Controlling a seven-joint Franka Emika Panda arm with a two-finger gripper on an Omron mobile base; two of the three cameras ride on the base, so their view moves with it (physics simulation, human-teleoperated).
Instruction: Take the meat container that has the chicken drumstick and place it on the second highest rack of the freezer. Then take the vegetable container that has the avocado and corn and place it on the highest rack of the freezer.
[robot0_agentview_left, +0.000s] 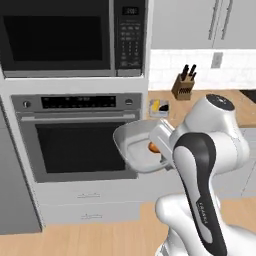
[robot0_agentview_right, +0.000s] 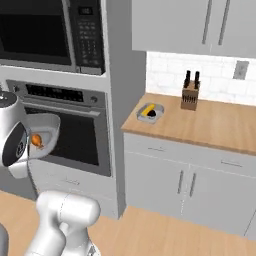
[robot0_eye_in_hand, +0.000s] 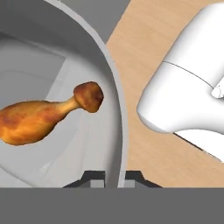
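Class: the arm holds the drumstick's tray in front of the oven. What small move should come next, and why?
Probably carry on toward the freezer: the gripper is shut on the meat container rim, the chicken drumstick inside, lifted before the oven.

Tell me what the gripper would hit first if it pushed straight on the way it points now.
Nothing outside its grip, probably: the gripper is shut on the rim of the meat container holding the chicken drumstick. Beyond the rim lies wooden floor, though depth is unclear.

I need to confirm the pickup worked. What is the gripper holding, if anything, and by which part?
The gripper is shut on the rim of the meat container, which holds the chicken drumstick, lifted before the oven.
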